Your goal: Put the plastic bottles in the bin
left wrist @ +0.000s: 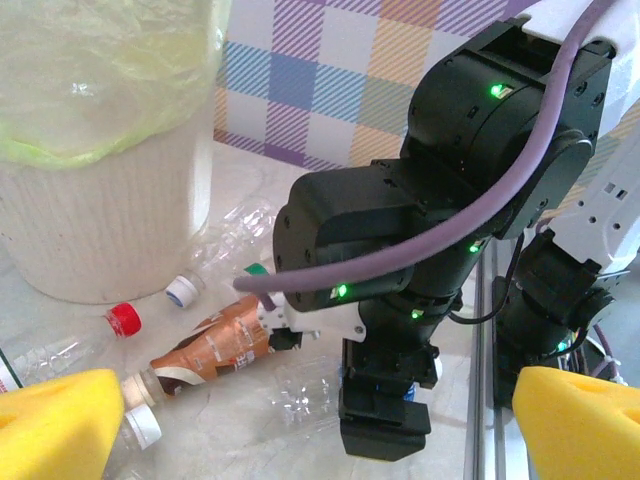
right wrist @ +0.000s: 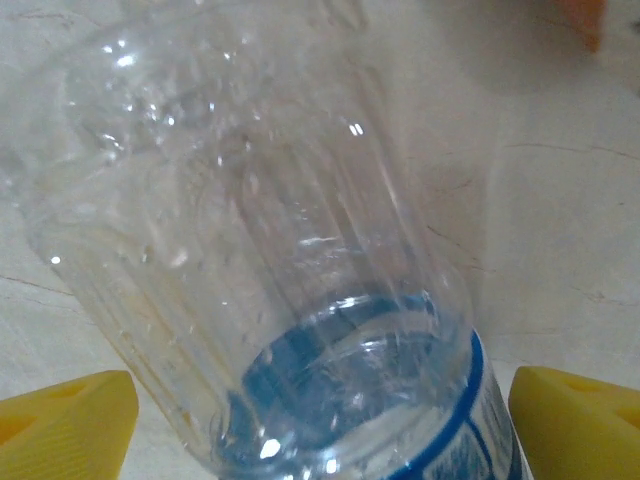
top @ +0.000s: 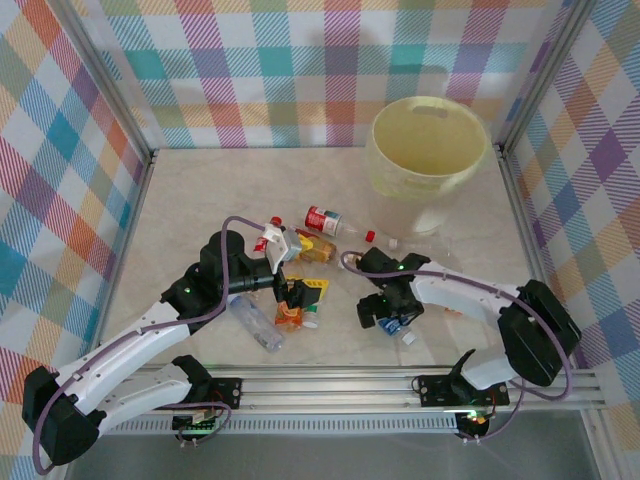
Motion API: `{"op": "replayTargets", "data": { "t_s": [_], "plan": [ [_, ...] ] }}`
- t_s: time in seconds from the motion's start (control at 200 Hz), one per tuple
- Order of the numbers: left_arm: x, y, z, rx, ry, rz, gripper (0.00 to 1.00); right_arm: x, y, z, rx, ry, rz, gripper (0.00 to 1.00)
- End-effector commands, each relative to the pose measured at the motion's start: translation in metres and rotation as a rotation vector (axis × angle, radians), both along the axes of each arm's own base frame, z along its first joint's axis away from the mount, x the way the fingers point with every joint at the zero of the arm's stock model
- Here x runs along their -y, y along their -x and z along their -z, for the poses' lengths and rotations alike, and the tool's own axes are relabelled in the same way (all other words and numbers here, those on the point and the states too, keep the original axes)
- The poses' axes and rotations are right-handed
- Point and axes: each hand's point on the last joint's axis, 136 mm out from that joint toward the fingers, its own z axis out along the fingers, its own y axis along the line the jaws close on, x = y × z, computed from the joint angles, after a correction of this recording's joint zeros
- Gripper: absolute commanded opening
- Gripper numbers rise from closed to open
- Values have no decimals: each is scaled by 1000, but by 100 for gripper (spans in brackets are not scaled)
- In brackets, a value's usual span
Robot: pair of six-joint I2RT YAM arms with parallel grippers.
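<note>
Pastel plaid walls (top: 300,70) on three sides, pale marbled tabletop (top: 190,200), aluminium rail (top: 340,397) along near edge

**Two arms: white links, black joints, purple cables**

Left arm (top: 110,365) and right arm (top: 470,292) have white link shells and chunky black joint housings. A purple cable (top: 150,325) runs along each, lower half of frame. Left gripper (top: 303,297) and right gripper (top: 388,318) have black bodies. Left wrist view: black housings at centre frame, small green LEDs (left wrist: 341,291) lit. Fingertip pads (left wrist: 60,425) are bright yellow, in the bottom corners of both wrist views.
</note>
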Motion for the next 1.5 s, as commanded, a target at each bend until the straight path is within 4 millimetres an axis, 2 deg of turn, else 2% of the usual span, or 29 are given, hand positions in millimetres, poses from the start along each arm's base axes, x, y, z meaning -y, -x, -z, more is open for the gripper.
{"op": "replayTargets", "data": {
  "t_s": [0.0,0.185,0.545,0.63,0.825,1.25,1.495],
  "plan": [
    [4,7,-18,39,26,40,100,-8,-6,-4,23,12,-9,90],
    [4,8,-19,40,28,41,100,-20,-9,-3,35,-17,-15,80],
    [4,7,-18,41,25,41,100,-19,-13,8,39,15,-10,77],
    [4,7,-18,41,23,39,100,-19,-16,6,58,11,-2,71],
    [4,7,-16,41,20,40,100,-24,-21,-8,95,-28,-2,64],
    [0,6,-7,44,48,10,100,-28,-21,-77,219,-207,0,63],
    [4,13,-4,46,57,11,100,-31,-25,-145,337,-337,-15,63]
  ]
}}
